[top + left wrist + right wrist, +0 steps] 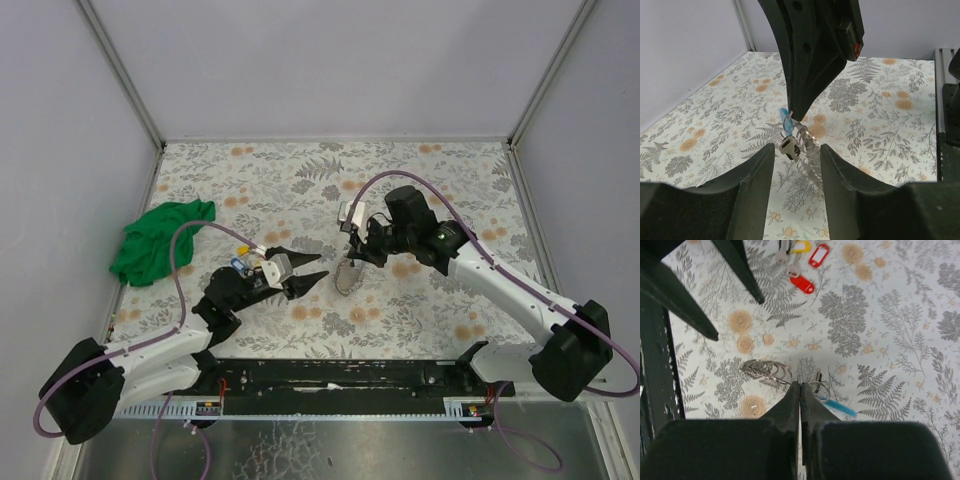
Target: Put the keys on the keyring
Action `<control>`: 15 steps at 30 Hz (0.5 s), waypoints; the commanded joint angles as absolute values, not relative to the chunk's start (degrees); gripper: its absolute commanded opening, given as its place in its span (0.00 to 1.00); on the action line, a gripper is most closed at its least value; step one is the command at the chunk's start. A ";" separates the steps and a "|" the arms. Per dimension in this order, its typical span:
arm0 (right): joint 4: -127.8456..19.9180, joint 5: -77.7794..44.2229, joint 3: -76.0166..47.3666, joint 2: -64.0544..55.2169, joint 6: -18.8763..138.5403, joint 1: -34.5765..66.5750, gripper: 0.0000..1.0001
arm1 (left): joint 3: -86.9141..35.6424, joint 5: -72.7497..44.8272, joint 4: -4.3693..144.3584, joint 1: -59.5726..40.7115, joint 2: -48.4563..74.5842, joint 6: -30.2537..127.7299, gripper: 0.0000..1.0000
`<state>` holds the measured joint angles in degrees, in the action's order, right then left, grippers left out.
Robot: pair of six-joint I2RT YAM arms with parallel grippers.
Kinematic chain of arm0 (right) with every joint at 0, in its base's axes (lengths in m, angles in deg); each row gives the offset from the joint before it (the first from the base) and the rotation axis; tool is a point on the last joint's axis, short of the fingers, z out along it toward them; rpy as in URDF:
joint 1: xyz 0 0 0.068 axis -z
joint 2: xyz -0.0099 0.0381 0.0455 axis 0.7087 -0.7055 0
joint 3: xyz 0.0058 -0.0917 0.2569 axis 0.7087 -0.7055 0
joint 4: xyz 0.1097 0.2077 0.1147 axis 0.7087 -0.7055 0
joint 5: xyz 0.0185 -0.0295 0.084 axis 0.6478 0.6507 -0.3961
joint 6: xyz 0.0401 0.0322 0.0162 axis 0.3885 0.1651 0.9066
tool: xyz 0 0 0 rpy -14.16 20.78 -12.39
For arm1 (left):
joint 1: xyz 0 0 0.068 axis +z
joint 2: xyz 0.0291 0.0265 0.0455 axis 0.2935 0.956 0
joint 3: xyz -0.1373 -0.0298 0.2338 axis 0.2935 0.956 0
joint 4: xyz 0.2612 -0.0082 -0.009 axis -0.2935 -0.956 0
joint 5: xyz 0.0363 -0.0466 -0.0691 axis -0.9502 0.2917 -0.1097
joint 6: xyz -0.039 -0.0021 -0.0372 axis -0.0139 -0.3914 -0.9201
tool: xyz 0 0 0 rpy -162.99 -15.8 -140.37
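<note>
My right gripper (352, 258) is shut on the keyring (347, 277), pinching its thin wire at the fingertips (800, 386). The ring carries a stack of small metal rings (767, 371), a light-blue arc (837, 406) and a dark tag (787, 147). It hangs down towards the table. My left gripper (320, 267) is open and empty, just left of the ring. In the left wrist view the keyring (807, 150) shows between my open jaws (797, 152). Keys with red tags (802, 283) and a yellow tag (801, 246) lie on the table beyond the left fingers (740, 270).
A green cloth (160, 240) lies bunched at the left of the table. The floral table (420, 170) has white walls at the back and both sides. A black rail (340, 375) runs along the near edge.
</note>
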<state>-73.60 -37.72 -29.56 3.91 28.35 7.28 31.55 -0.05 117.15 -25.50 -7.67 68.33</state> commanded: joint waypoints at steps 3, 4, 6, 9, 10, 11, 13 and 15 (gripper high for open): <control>-77.10 -45.15 -26.04 1.88 16.91 7.53 0.00 | 29.67 7.04 118.45 -23.53 -3.73 69.65 0.40; -77.10 -45.70 -26.06 1.63 16.30 7.53 0.00 | 28.94 8.26 117.56 -23.25 -2.93 69.75 0.39; -77.10 -46.52 -26.34 1.08 15.12 7.43 0.00 | 28.12 8.91 116.79 -22.68 -1.88 69.83 0.39; -77.40 -48.01 -26.24 0.37 13.89 7.42 0.00 | 27.53 9.07 116.69 -21.91 -0.84 69.50 0.39; -77.48 -48.86 -26.24 0.19 13.46 7.42 0.00 | 27.14 9.29 116.87 -21.76 -0.47 69.28 0.39; -77.53 -49.86 -26.17 -0.08 13.09 7.42 0.00 | 26.72 9.79 116.93 -21.63 0.10 69.02 0.38; -77.45 -51.27 -26.18 -0.64 12.57 7.43 0.00 | 25.81 10.36 117.01 -21.53 1.41 68.53 0.38; -77.71 -52.65 -25.90 -1.29 12.23 7.44 0.00 | 25.10 10.66 117.27 -21.42 2.73 68.04 0.36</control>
<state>-77.60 -47.79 -28.99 -0.39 14.93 7.30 27.90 8.48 116.01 -21.98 0.79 68.85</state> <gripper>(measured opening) 0.011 0.372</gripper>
